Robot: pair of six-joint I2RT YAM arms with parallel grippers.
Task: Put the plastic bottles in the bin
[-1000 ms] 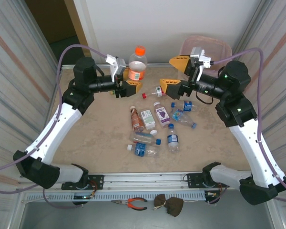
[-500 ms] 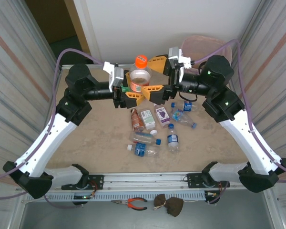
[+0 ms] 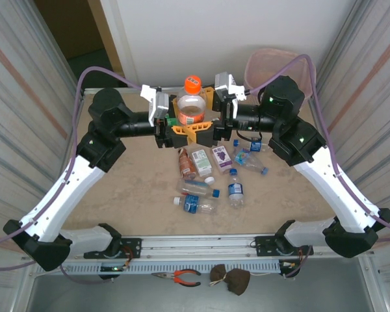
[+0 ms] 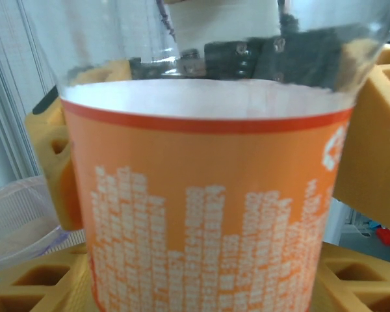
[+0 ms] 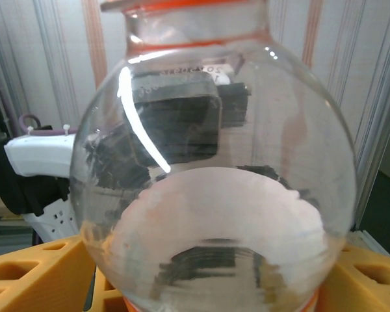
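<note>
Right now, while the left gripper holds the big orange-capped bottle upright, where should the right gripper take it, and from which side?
Grip the orange-capped bottle on its straight labelled body, below the tapering clear shoulder. Come in level from the robot's right, opposite the left gripper. The bottle stands upright and is held from the left, and the right gripper has its fingers either side of that body.

Tan speckled table (image 3: 136, 182), metal rail (image 3: 201, 242) on its near edge. Small bottles lie flat mid-table. Brownish-orange bottle (image 3: 186, 162), white-labelled bottle (image 3: 201, 161) and purple-labelled bottle (image 3: 221, 157) lie side by side. Nearer the rail: blue-capped clear bottle (image 3: 196, 188), white-capped clear bottle (image 3: 196, 205), blue-labelled bottle (image 3: 236, 190). To the right: slanted clear bottle (image 3: 252, 163), blue-banded bottle (image 3: 255, 144).
</note>
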